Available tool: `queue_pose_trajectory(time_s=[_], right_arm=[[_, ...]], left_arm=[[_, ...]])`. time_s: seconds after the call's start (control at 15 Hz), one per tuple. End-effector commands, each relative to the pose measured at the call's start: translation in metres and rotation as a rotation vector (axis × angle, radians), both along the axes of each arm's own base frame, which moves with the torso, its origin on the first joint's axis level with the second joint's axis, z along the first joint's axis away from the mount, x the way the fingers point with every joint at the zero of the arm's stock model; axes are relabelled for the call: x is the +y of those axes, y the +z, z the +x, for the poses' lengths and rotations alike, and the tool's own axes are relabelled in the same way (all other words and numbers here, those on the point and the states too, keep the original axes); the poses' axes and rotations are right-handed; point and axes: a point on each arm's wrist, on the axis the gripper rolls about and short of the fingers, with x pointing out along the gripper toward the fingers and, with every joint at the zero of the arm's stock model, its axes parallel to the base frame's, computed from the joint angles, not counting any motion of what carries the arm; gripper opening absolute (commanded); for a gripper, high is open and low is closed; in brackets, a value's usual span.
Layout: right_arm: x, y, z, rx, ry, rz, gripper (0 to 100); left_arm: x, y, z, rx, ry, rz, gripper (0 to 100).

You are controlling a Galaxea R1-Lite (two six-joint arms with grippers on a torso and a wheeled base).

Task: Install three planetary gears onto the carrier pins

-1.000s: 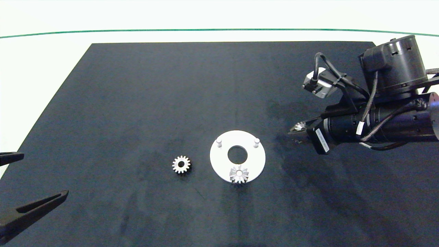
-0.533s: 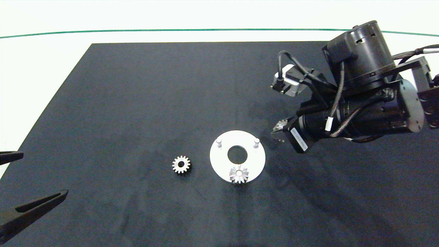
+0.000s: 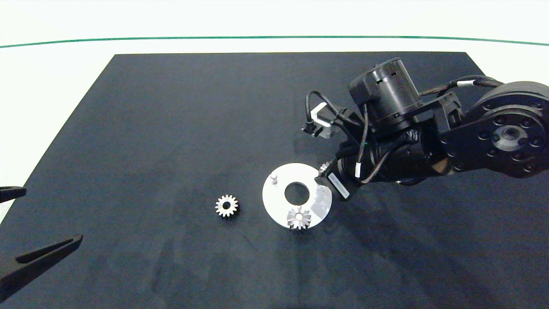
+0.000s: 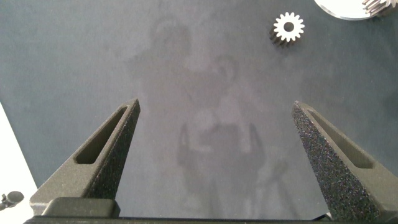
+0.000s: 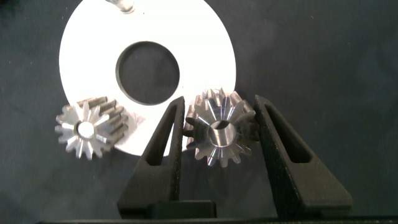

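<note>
While the right gripper [image 5: 217,134] pinches a small silvery metal spur gear [image 5: 219,129] between its grey fingers, hovering at the right rim of the flat round white carrier disc [image 3: 281,204], over the right-hand peg, hidden in the head view. Second installation judged in hand: one like gear [image 3: 299,218] already seated on the near peg; far-left whitish peg [image 3: 274,177] bare. Third gear [image 3: 226,205] flat on the black mat [image 3: 171,128], left of the disc. Left gripper [image 4: 217,149] spread wide, parked at the mat's left edge. Next: bore centred on peg, then lowered.
</note>
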Motion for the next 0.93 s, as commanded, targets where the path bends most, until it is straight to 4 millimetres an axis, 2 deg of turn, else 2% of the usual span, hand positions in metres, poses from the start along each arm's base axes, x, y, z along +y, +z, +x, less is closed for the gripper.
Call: queue_pose_trajectory(time_s=[0.07, 0.93], right_arm=[[0.0041, -0.0032, 0.0044, 0.003, 0.001, -0.005, 7], [0.0084, -0.0045, 0.0095, 0.002, 0.001, -0.002, 7]], left_arm=[[0.0, 0.0, 0.0, 0.001, -0.001, 0.002, 100], [0.0002, 0.0015, -0.001, -0.006, -0.001, 0.0, 100]])
